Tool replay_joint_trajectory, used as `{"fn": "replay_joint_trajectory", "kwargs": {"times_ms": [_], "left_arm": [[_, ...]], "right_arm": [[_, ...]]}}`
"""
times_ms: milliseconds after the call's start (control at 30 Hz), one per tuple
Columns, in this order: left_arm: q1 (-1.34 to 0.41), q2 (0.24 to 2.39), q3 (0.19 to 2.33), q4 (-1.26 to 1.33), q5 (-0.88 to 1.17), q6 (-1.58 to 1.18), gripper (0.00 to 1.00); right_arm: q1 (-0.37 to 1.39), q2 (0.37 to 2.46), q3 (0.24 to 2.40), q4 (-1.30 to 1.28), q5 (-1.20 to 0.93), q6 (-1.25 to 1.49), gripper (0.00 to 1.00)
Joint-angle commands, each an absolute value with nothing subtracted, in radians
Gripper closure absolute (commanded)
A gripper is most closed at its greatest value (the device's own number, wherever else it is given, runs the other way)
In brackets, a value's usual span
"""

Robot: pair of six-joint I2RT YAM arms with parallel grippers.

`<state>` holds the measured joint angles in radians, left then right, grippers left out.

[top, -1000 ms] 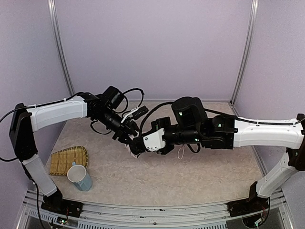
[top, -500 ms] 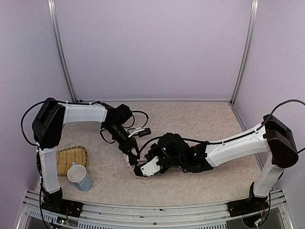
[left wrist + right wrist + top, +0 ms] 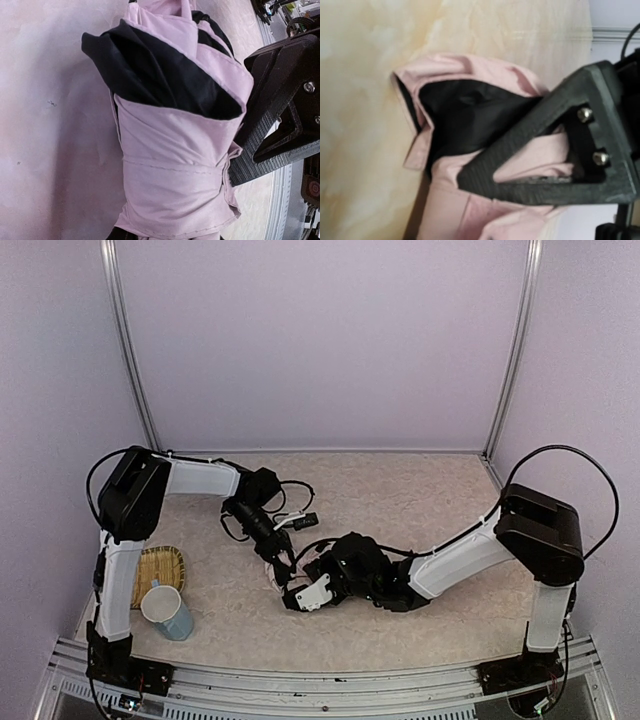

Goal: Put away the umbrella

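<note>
**Folded umbrella met by both grippers at the table's lower centre**

At the lower left of the overhead view a woven tray (image 3: 140, 570) is seen on the beige table (image 3: 430, 500), and a pale blue cup (image 3: 168, 612) is stood at its near edge, overlapping it. Just right of these, the left gripper (image 3: 281, 568) is angled down to the table surface. The right gripper (image 3: 297, 597) is brought in low from the right, so that the two heads are set nearly tip to tip in the lower centre of the frame.

The umbrella (image 3: 170, 150) is found between them, lying on the table. It is mostly hidden from above and is shown plainly only by the wrist cameras. In the left wrist view it is seen folded into a bundle, pale pink outside, with black lining exposed at the upper end. A pink strap (image 3: 170, 172) is wrapped around its middle.

One black finger (image 3: 280, 100) of the left gripper is pressed against the bundle's right side. Its partner is not shown, so whether a grip is made cannot be told.

In the right wrist view one finger (image 3: 545, 117) is laid across the pink fabric, which is visible through its cut-out. The opposite finger is hidden, and the hold cannot be told.
</note>
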<state>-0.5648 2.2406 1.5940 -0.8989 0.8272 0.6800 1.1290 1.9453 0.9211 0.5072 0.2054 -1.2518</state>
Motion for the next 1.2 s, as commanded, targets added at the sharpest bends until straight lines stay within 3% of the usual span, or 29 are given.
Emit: {"fn": "replay_joint_trajectory", "kwargs": {"times_ms": [0,500,800,900,1033,1167], "left_arm": [[-0.518,2.268,1.625,-0.856,0.738,0.661,1.0],[-0.523,2.276,1.608,-0.865,0.725,0.679,1.0],[-0.529,2.235,1.593,-0.823,0.74,0.669,1.0],[-0.526,2.124,1.569,-0.718,0.76,0.606,1.0],[-0.544,1.936,1.607,-0.647,0.669,0.531,1.0],[-0.575,1.833,1.73,-0.731,0.539,0.535,1.0]], "right_arm": [[1.153,1.993,0.85,0.434,0.077,-1.262,0.97],[1.127,1.948,0.812,0.523,0.113,-1.153,0.93],[1.083,1.591,0.867,0.308,-0.085,-0.6,0.9],[1.009,1.467,0.846,0.3,-0.212,-0.434,0.81],[0.877,1.336,0.797,0.35,-0.38,-0.271,0.5],[0.834,1.292,0.811,0.338,-0.367,-0.224,0.34]]}}
